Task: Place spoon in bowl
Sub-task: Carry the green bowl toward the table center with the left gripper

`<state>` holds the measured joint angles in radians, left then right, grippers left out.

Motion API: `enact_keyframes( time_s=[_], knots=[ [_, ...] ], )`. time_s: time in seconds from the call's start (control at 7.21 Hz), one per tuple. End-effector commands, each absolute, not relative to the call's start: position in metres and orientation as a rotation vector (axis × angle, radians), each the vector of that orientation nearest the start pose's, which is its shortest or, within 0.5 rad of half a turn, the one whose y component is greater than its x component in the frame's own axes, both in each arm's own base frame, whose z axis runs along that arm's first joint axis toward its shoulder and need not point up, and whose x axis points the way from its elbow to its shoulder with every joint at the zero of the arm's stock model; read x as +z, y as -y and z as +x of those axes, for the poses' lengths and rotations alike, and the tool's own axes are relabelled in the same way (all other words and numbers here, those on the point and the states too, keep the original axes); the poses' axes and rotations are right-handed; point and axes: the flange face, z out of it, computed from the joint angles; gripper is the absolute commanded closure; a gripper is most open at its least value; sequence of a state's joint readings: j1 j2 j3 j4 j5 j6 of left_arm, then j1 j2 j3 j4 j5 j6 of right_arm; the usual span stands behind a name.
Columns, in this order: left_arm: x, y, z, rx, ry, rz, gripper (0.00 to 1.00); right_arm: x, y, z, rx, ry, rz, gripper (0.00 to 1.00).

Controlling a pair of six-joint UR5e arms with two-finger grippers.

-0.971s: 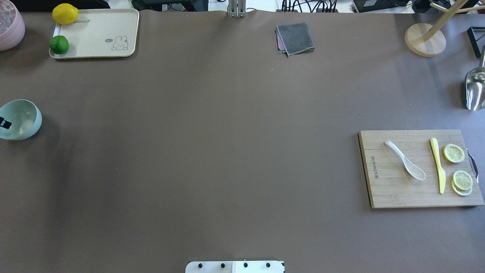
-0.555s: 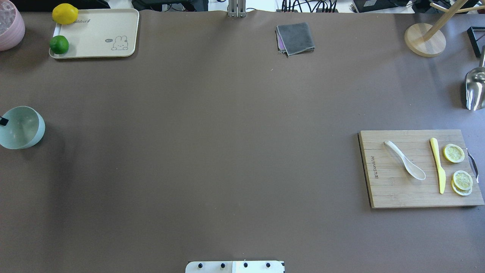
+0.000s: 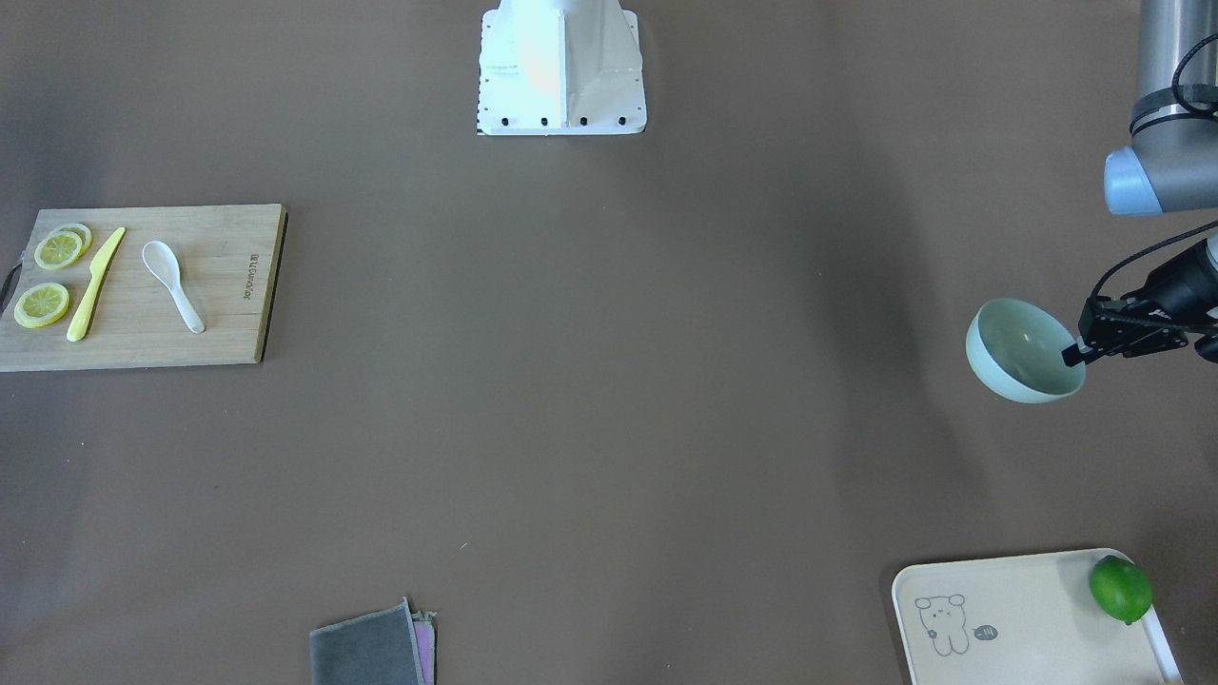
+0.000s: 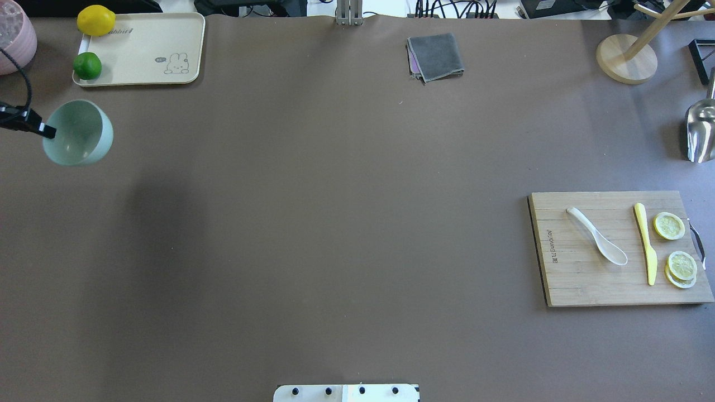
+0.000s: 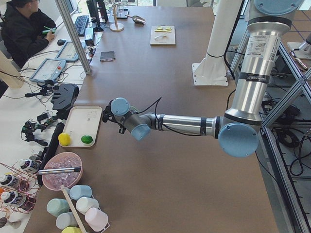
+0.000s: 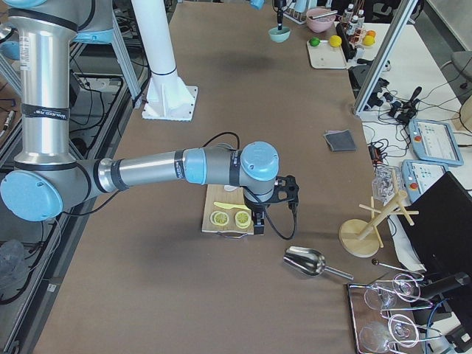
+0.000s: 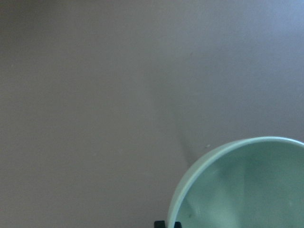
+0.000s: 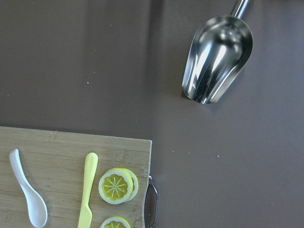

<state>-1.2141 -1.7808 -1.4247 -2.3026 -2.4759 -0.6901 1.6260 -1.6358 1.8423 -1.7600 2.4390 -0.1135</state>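
Left gripper [image 4: 47, 132]: clamped on the rim of the bowl [image 4: 78, 133], one finger inside the rim and the other outside. The bowl is tilted and looks to be off the table [image 4: 335, 223], judging by its shadow lying well apart from it, though no view shows the gap plainly. It hangs near the table's left edge, close to the tray [image 4: 145, 61] in the far-left corner, which carries a lime [image 4: 87, 66] and a lemon [image 4: 96, 20]. Spoon [image 4: 597, 243]: lying flat on the cutting board [image 4: 575, 279] at the right edge, scoop toward my base and handle pointing away. The yellow knife [image 4: 645, 243] lies beside it, with lemon slices [image 4: 669, 225] beyond the knife. Right gripper [image 6: 258, 219]: above the board's outer end; I cannot tell how its jaws stand. Its wrist camera shows the spoon, knife, slices and a metal scoop [image 8: 216, 59].
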Motion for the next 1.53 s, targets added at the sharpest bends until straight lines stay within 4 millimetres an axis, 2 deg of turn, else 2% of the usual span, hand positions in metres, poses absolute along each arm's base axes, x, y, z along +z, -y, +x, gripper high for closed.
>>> enact_keyframes(
  time_s=[0.0, 0.14, 0.28, 0.42, 0.55, 0.83, 0.97, 1.11, 1.25, 1.39],
  knots=[
    [0.393, 0.566, 0.258, -0.010, -1.210, 0.172, 1.00, 0.560, 0.466, 0.082, -0.035, 0.865, 0.085, 0.00],
    [0.335, 0.548, 0.322, -0.027, -1.253, 0.159, 1.00, 0.545, 0.479, 0.074, 0.036, 0.875, 0.058, 0.00],
    [0.299, 0.533, 0.375, -0.067, -1.259, 0.153, 1.00, 0.538, 0.488, 0.049, 0.029, 0.879, 0.028, 0.00],
    [0.270, 0.518, 0.421, -0.084, -1.218, 0.182, 1.00, 0.533, 0.495, 0.015, -0.019, 0.874, 0.004, 0.00],
    [0.247, 0.501, 0.458, -0.078, -1.185, 0.191, 1.00, 0.522, 0.502, -0.006, -0.063, 0.880, 0.007, 0.00],
    [0.236, 0.483, 0.493, -0.102, -1.153, 0.203, 1.00, 0.499, 0.503, -0.068, -0.126, 0.897, 0.008, 0.00],
    [0.241, 0.473, 0.511, -0.106, -1.129, 0.224, 1.00, 0.487, 0.504, -0.090, -0.145, 0.913, 0.058, 0.00],
    [0.249, 0.470, 0.520, -0.108, -1.110, 0.224, 1.00, 0.483, 0.499, -0.111, -0.188, 0.936, 0.098, 0.00],
    [0.260, 0.470, 0.530, -0.110, -1.086, 0.219, 1.00, 0.484, 0.496, -0.125, -0.209, 0.939, 0.089, 0.00],
    [0.266, 0.472, 0.548, -0.124, -1.042, 0.246, 0.98, 0.480, 0.495, -0.130, -0.219, 0.946, 0.088, 0.00]
  ],
)
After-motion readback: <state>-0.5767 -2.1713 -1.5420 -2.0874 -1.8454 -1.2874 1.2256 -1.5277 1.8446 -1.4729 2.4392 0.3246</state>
